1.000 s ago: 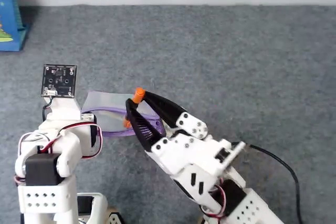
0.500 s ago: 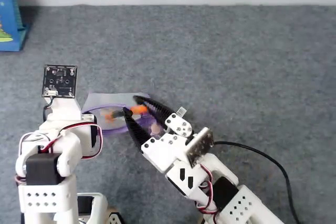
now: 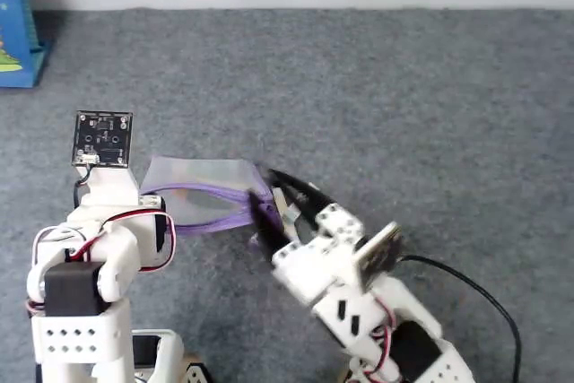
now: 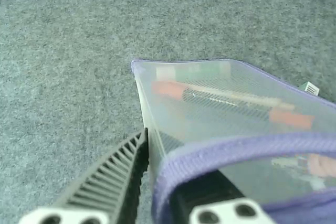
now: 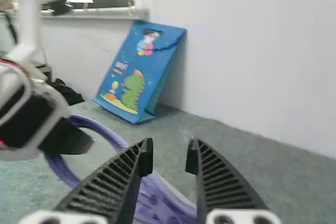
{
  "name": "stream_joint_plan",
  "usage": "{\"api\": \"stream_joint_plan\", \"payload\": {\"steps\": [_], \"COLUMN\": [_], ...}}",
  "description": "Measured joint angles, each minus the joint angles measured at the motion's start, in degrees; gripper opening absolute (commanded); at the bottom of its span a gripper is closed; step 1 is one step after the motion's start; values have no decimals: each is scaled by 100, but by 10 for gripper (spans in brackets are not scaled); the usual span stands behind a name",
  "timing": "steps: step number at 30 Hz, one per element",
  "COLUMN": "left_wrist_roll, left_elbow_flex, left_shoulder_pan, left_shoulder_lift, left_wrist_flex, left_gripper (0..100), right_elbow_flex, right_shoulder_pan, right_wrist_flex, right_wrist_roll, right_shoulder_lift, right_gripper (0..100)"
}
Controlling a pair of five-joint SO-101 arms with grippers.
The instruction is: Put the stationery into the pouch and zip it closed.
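Pouch: is lying on the table, left of centre.
Stationery: is lying partly inside the pouch, partly outside by its right end.
Left gripper: is sitting at the pouch's left end, gripping its wall.
Right gripper: is moving above the pouch's right end.
Bag: is standing far left, well apart from the pouch.

Two arms stand at the near side of the table, the left arm and the right arm. Each carries one gripper, so there are two: the left gripper and the right gripper. One pouch lies between them. The stationery inside cannot be counted surely; two orange-red ends and one green-and-white piece show through the mesh. One blue bag stands far left. One black cable runs near right.
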Motion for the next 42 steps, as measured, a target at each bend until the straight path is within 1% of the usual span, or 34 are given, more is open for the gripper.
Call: {"api": "stream_joint_plan", "payload": {"steps": [2,6,8,12,16,20,25,27,30,32,33,38,42], "left_wrist_roll": [0,0,0,0,0,0,0,0,0,0,0,0,0], "left_elbow_flex": [0,0,0,0,0,0,0,0,0,0,0,0,0], "left_shoulder_pan": [0,0,0,0,0,0,0,0,0,0,0,0,0], "left_shoulder_lift": [0,0,0,0,0,9,9,9,9,9,9,9,9], "left_wrist_flex": [0,0,0,0,0,0,0,0,0,0,0,0,0], "left_gripper": [13,13,13,13,13,13,13,13,13,13,13,13,13], "right_elbow_flex": [-79,-132,-132,-132,-141,-466,-1503,-1934,-2611,-3024,-3226,-4132,-4730], "right_shoulder_pan": [440,1310,1670,2040,2040,2110,2092,2084,2092,2092,2092,2092,2022], "right_wrist_flex": [615,1864,2321,2725,2769,2769,2769,2769,2769,2769,2769,2769,2769], "right_wrist_roll": [-167,-554,-738,-800,-800,-1011,-1363,-1451,-1776,-1969,-2048,-2409,-2576], "right_shoulder_lift": [-264,-185,-264,-211,-35,914,2576,3288,4369,5143,5521,7349,8554], "right_gripper": [16,16,16,16,16,16,20,67,205,267,276,256,258]}}
